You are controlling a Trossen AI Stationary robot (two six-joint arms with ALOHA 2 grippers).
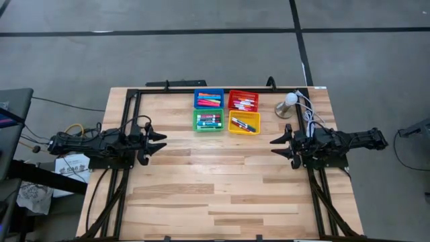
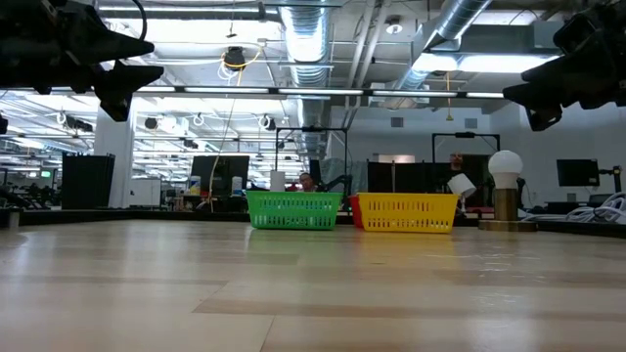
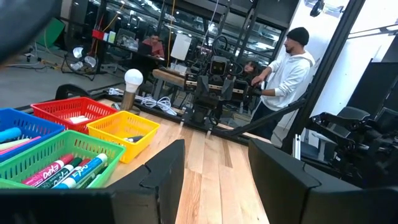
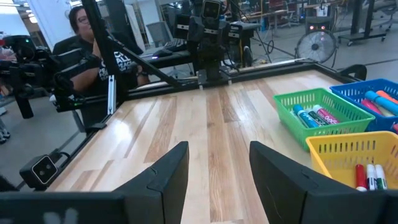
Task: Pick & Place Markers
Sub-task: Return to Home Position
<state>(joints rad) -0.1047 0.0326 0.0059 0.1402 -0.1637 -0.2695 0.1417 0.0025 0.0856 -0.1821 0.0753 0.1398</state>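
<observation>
Left gripper [image 1: 161,142] and right gripper [image 1: 274,146] hang open and look empty, far from the green basket [image 1: 195,121], so we think only a wild swing could spill its markers [image 1: 209,121].

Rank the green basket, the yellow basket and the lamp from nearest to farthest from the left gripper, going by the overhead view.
Measured from the left gripper, at the table's left edge:
1. The green basket, left one of the row closer to the arms.
2. The yellow basket, directly right of it.
3. The lamp, beyond all the baskets, on the right arm's side.
</observation>
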